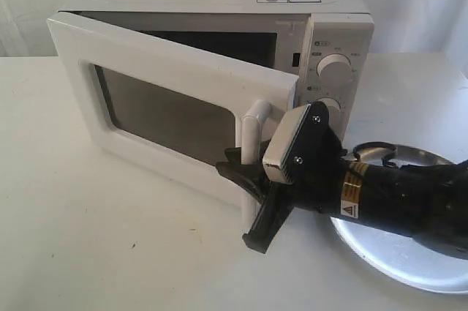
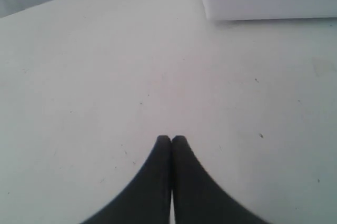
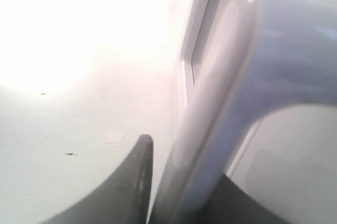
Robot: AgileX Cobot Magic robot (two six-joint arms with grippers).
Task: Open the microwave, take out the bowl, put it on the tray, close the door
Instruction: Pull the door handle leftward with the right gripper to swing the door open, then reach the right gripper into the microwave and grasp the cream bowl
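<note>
two claws logged. right claw [image 1: 236, 206] nearly shut, one finger on each side of the white vertical bar handle [image 1: 253, 132]. door [image 1: 168, 69], white frame with a dark window, stands part open off the white microwave [image 1: 336, 18]. shiny silver tray [image 1: 409, 260] lies behind this claw, under its arm. left claw [image 2: 171, 139] pressed closed over the bare white surface [image 2: 79, 76], door's lower corner ahead of it.

Right arm [image 1: 398, 201], lower right of exterior view: black casing, yellow-and-black label band [image 1: 352, 192] with a white warning triangle. Pale grey rectangular wrist plate [image 1: 287, 146] carries two silver screws on a black bracket. Black cable loop [image 1: 369, 152] behind it. Left gripper [image 2: 171, 138], lower centre: two smooth black tapered fingers, rounded tips.
</note>
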